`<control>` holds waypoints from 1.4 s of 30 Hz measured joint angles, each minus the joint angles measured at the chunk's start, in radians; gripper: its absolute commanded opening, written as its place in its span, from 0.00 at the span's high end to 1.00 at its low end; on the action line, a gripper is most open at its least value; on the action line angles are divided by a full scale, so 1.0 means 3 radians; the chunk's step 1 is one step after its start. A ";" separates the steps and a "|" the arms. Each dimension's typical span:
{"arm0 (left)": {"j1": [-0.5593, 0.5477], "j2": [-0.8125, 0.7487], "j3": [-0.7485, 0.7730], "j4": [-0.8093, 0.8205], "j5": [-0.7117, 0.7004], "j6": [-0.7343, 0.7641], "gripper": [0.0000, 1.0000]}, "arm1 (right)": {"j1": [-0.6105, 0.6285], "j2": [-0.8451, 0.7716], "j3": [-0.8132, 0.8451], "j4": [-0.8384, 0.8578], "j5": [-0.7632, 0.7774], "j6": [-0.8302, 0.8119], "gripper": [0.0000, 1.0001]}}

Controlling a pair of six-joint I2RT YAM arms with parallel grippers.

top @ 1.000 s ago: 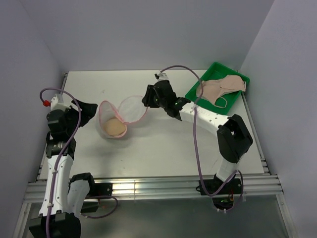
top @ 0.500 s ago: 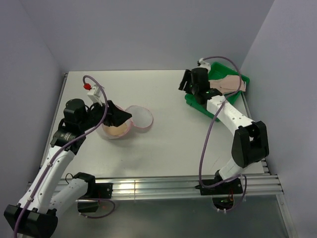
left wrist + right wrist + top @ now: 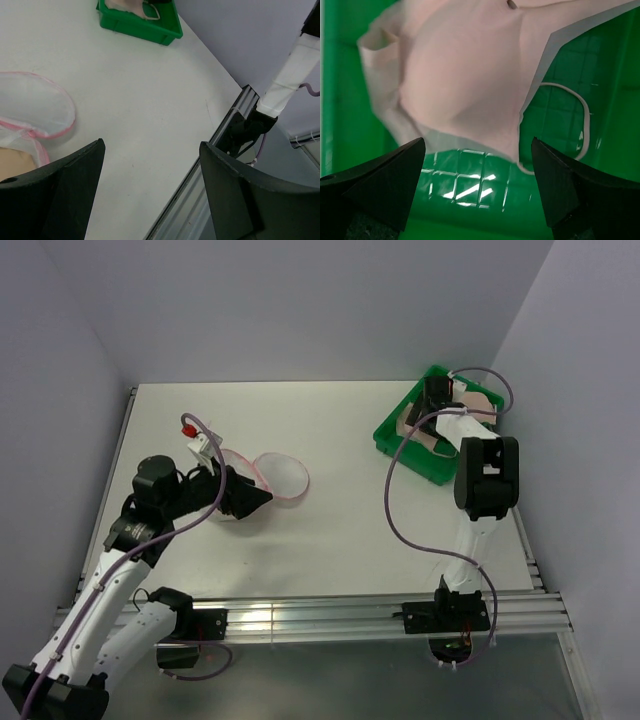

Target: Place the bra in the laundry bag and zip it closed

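The peach-beige bra [image 3: 484, 400] lies in the green tray at the table's back right. My right gripper [image 3: 437, 405] hangs over it, open. In the right wrist view a rounded cup of the bra [image 3: 465, 80] fills the upper half, with the open right gripper [image 3: 477, 150] just above it and nothing between its fingers. The laundry bag [image 3: 282, 475] of white mesh with pink trim lies unzipped at centre left. My left gripper [image 3: 258, 500] stands open over its near half. The left wrist view shows the bag [image 3: 30, 102] to the left of the empty left gripper [image 3: 151, 150].
The green tray [image 3: 398, 432] sits against the right wall; its gridded floor [image 3: 470, 190] and a thin strap loop [image 3: 580, 125] show beside the cup. A peach-beige piece [image 3: 15, 160] lies inside the bag. The table's metal front rail [image 3: 220, 130] runs well in front of the left gripper.
My right gripper has let go at the bag, opened wide and swung right to hang over the tray. The left arm has reached in over the bag, whose raised flap now lies flat.
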State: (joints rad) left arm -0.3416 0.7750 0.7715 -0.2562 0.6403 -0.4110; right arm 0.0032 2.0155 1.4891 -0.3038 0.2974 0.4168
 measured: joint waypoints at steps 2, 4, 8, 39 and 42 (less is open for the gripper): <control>-0.0001 -0.0072 0.0000 0.0014 -0.0029 0.0022 0.17 | -0.0050 0.0177 0.0148 -0.0112 -0.0023 -0.0027 0.07; -0.0001 -0.0108 0.0000 0.0014 -0.0033 0.0025 0.18 | -0.0080 0.0306 0.0284 -0.0224 -0.0050 -0.0048 0.07; -0.0001 -0.0088 0.0000 0.0010 -0.0038 0.0028 0.18 | -0.0163 0.0493 0.0519 -0.0336 -0.0182 -0.0064 0.18; -0.0001 0.0095 0.0000 0.0029 -0.0205 0.0069 0.20 | 0.0378 -0.2609 -0.0937 0.1047 -0.1698 0.0165 1.00; -0.0001 0.0139 0.0000 0.0062 -0.0158 0.0004 0.20 | 0.0768 -0.3081 -0.1601 0.1137 -0.1901 0.0134 1.00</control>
State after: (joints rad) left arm -0.3420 0.8165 0.7715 -0.2375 0.5930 -0.4099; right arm 0.2337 1.0912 1.0088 0.0372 -0.2729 0.4568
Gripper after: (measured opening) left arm 0.807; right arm 0.005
